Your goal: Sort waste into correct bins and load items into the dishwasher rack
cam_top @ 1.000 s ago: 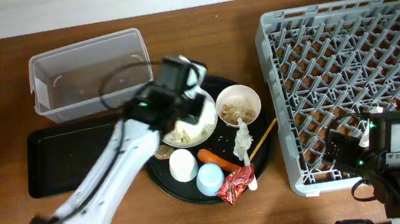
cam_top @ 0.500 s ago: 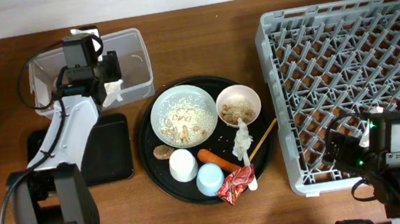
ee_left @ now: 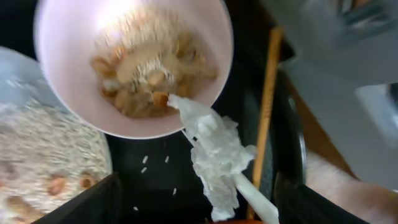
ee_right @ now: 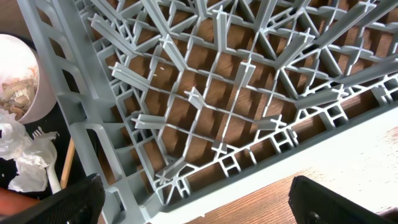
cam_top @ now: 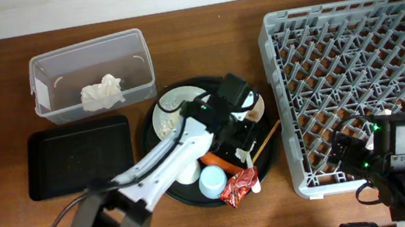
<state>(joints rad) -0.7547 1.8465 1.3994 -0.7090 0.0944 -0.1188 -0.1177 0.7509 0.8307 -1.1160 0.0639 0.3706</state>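
Observation:
My left gripper hovers open over the round tray, beside the smaller white bowl of brown food scraps. A crumpled white napkin hangs from the bowl's rim between my black fingers, untouched. It lies on the white fork, next to the wooden stick. The plate-bowl holds rice crumbs. A carrot piece, pale blue cup and red wrapper lie below. One napkin rests in the clear tub. My right gripper stands open at the rack's front edge.
A shallow black tray lies left of the round black tray. The left arm crosses the round tray's lower left and covers the white cup. Bare wooden tabletop shows between the round tray and the rack.
The left gripper carried a napkin from the plate-bowl to the clear tub, opened and left it there, then swung back over the smaller bowl. The right arm has not moved.

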